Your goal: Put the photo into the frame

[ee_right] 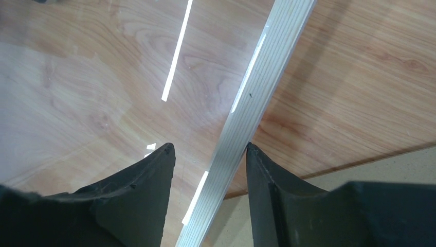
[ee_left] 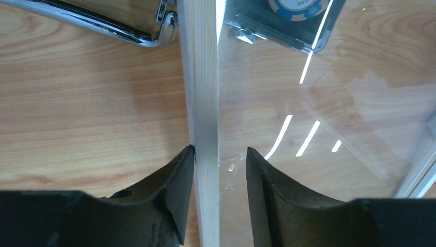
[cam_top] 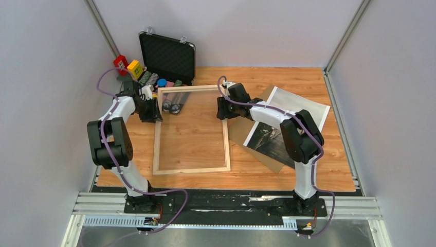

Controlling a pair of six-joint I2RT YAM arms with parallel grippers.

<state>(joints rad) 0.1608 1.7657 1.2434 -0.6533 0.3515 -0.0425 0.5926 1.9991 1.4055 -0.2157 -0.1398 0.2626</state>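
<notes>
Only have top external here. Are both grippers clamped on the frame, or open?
Observer: In the left wrist view, the left gripper straddles the left rail of the frame with its jaws open. Only the outer finger touches the wood.
Operator: And the right one?
Observer: In the right wrist view, the right gripper straddles the right rail, also open. Its inner finger sits over the pane, apart from the rail.
Operator: Is the frame on top of the board there?
Observer: The edge of the backing board runs up to the rail beside that gripper. I cannot tell whether it goes under the rail.
</notes>
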